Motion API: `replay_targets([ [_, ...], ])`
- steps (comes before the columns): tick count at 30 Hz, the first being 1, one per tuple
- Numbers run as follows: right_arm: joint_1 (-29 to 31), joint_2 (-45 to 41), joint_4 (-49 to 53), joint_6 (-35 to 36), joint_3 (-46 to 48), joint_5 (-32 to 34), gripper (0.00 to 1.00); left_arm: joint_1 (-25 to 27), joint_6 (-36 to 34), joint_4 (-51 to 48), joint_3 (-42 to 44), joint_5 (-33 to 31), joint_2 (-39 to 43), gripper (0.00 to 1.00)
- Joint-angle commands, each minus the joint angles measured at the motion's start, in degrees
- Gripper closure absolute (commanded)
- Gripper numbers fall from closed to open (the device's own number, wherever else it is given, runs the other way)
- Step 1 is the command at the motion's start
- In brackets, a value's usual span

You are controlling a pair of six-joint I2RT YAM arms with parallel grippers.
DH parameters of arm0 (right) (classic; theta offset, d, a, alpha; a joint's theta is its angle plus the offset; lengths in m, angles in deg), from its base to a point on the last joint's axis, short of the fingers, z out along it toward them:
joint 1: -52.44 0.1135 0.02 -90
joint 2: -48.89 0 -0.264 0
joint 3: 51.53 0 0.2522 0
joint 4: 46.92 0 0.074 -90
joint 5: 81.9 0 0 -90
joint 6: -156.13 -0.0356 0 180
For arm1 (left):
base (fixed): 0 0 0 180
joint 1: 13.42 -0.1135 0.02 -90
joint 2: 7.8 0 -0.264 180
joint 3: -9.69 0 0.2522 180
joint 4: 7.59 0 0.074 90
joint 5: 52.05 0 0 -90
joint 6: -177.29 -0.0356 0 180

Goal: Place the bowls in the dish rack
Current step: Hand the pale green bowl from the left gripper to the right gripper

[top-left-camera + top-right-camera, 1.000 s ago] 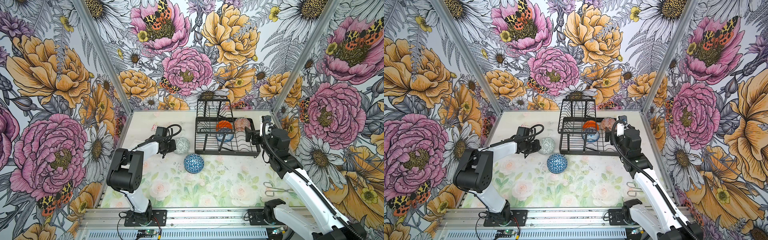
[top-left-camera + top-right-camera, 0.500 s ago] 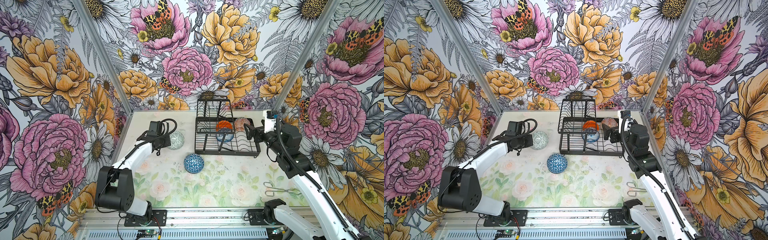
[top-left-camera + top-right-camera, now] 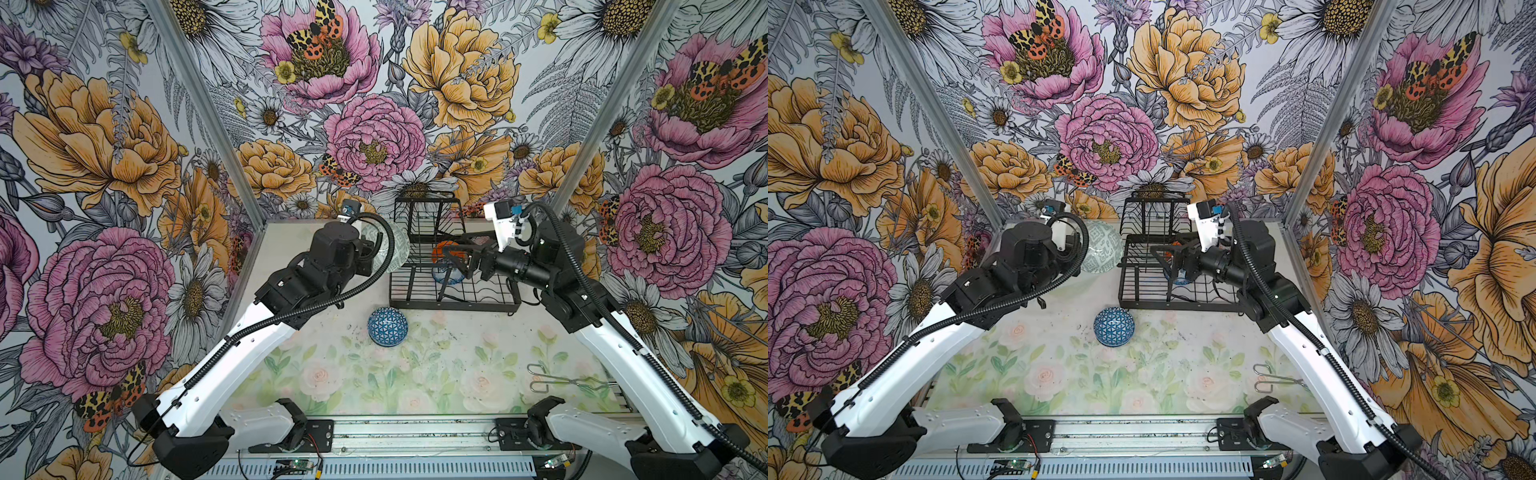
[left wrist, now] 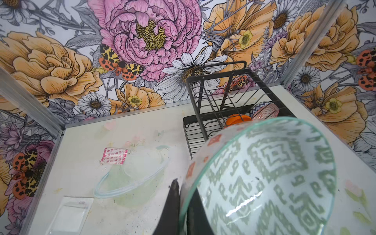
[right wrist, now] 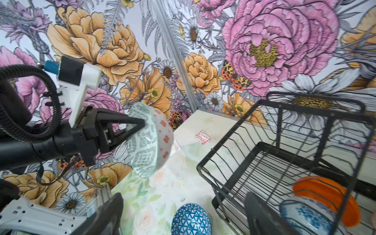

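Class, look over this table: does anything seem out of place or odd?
Yes. Metal tongs lie at the table's front right and a pink-printed packet at its far left, neither being dishware. The blue geometric bowl sits rim-up before the dish rack.

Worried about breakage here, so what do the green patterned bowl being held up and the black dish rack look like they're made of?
Green-patterned bowl: probably glazed ceramic with a printed pattern, glossy; its rim shows a clear greenish edge and sharp highlights, though glass is possible.
Dish rack: seemingly metal wire with a matte black coating; thin rigid rods, no shine.
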Motion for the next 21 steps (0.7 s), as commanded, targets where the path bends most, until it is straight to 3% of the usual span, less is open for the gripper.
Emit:
replay_targets([
  [1, 1.9, 1.8, 0.4, -3.6, -2.1, 1.7, 0.09, 5.0, -3.2, -1.2, -3.6, -10.7, -4.4, 1.00],
  [9, 3.9, 4.6, 1.9, -5.3, -3.0, 6.1, 0.23, 11.7, -6.3, -1.1, -9.8, -15.6, -9.9, 1.00],
  [17, 5.8, 6.0, 6.6, -2.6, -4.1, 13.4, 0.32, 14.2, -6.3, -1.0, -11.9, -15.0, -10.2, 1.00],
  [21, 6.3, 6.8, 6.7, -2.2, -4.3, 14.6, 0.45, 14.5, -6.1, 0.1, -11.5, -10.9, -9.0, 1.00],
])
